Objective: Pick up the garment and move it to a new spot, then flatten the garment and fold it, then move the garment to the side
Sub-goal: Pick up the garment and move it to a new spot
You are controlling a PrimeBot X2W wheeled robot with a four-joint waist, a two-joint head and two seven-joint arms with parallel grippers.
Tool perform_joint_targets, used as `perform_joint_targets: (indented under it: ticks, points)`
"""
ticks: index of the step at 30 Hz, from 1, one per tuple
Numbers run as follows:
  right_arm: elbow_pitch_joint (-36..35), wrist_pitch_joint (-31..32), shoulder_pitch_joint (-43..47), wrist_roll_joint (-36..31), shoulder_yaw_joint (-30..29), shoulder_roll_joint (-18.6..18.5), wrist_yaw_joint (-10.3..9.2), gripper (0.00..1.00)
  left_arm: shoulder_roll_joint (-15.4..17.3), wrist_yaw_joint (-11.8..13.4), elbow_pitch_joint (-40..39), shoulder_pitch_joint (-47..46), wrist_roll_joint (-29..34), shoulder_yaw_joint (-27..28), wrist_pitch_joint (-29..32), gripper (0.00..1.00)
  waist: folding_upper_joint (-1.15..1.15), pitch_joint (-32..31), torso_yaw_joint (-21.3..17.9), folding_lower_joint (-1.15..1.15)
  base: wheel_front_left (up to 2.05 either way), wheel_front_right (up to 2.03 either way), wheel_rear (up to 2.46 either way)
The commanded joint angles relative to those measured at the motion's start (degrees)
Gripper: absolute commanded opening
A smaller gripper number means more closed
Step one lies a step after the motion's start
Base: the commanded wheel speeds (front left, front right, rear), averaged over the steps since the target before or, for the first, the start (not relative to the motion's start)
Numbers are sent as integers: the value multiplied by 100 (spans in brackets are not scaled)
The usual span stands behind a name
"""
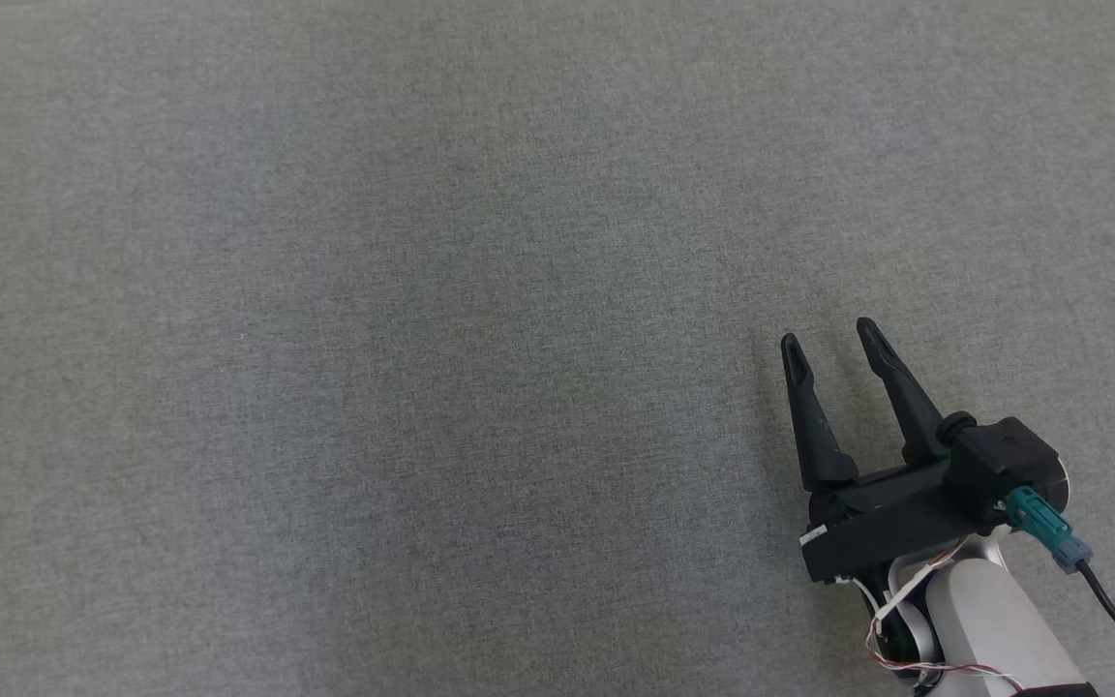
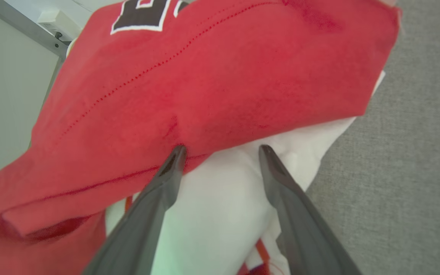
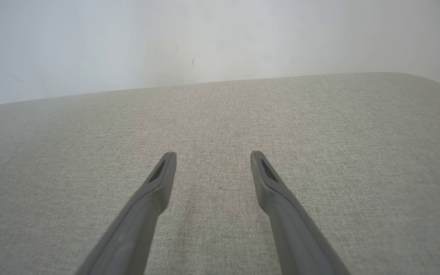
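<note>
Grey cloth surface [image 1: 422,339], broad and bare around the right claw [image 1: 828,332], with a pale wall [image 3: 204,38] along its far edge.

Bunched at the tips of the left claw [image 2: 222,148]: the garment [image 2: 224,76], red on top, a white layer [image 2: 212,214] underneath. Resting, by the look of it, on the same grey cloth, close to the surface's edge and the wall. Hard to tell exactly how far to the left of the right claw.

Both claws spread wide, gripping nothing. Right claw parked at the near right, well apart from any fabric. Left claw pressed in close, one tip against the red hem, the other over the white.

Likely trouble from here:

- Closing on the red layer alone, because of that one tip sitting at the hem. The white layer then sags, drags across the cloth and arrives at the new spot in a twist.
- Closing on too thick a wad, with the fabric slipping free partway through the carry.
- Lifting one-handed, with the right claw too distant to share the load. That makes for a lopsided drop and harder flattening later.
- Nudging the heap instead of pinching it, and tipping it off the nearby edge.

Smaller details: a black patch [image 2: 139,15] edged in white at the garment's far end, and a dotted stitch line [image 2: 147,70] across the red. Either could snag a fingertip sliding under the hem.
</note>
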Motion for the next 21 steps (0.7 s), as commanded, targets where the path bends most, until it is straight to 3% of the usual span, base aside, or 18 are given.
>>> perform_joint_targets:
  ticks: [1, 2, 3, 9, 21]
  points:
    - [-20, -1, -63, -46, 11, 0, 4, 100, 118, 5, 75, -76, -13, -61, -84, 100, -1, 35, -33, 0, 0, 0, 0]
    - [-22, -2, -53, -58, 21, 7, 4, 100, 166, 5, 161, -109, 66, -155, -155, 100, -1, 56, -55, 0, 0, 0, 0]
    - [-19, 2, -67, -59, 29, 6, 4, 100, 220, 11, 175, -164, 118, -213, -423, 0, -1, 76, -74, 0, 0, 0, 0]
    - [-19, 29, -33, -119, -29, -35, 4, 100, 135, 16, 529, -457, 243, -509, -1311, 0, -1, 43, 53, 0, 0, 0, 0]
    - [171, -29, 70, -16, 50, 90, 4, 100, 69, 6, 98, -951, 244, -1003, -2099, 0, -1, -507, 282, 0, 0, 0, 0]
